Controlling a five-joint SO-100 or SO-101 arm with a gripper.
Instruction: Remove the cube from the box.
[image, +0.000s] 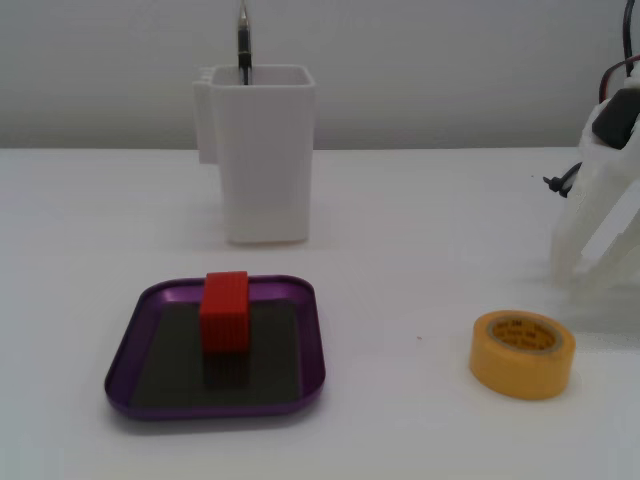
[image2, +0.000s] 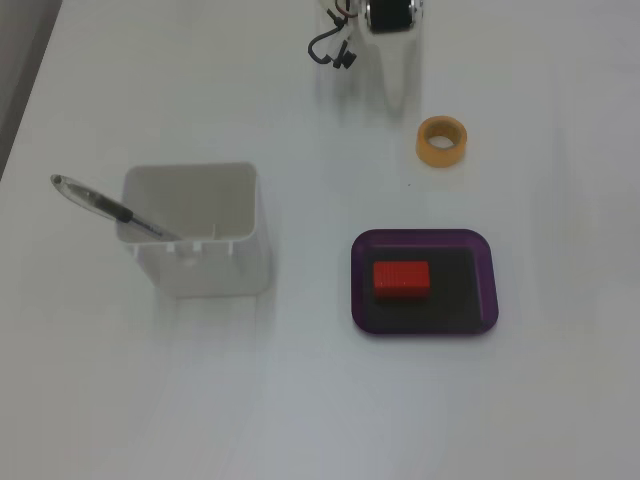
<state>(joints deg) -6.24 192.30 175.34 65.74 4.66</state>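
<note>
The red ribbed cube (image: 225, 311) lies flat inside the purple box (image: 130, 345), on its dark floor, toward the back and a little left of centre. Seen from above in the other fixed view, the cube (image2: 401, 280) lies in the left half of the box (image2: 486, 285). My white gripper (image: 585, 268) hangs at the right edge of the table, far from the box and holding nothing. In the top-down fixed view the gripper (image2: 396, 88) enters from the top edge. It blends into the white table, so its jaws are unclear.
A tall white container (image: 262, 150) holding a pen (image: 243, 40) stands behind the box. A yellow tape roll (image: 522, 352) lies between the box and the arm. In the view from above, the container (image2: 197, 230) is left of the box and the tape roll (image2: 442, 141) is above it.
</note>
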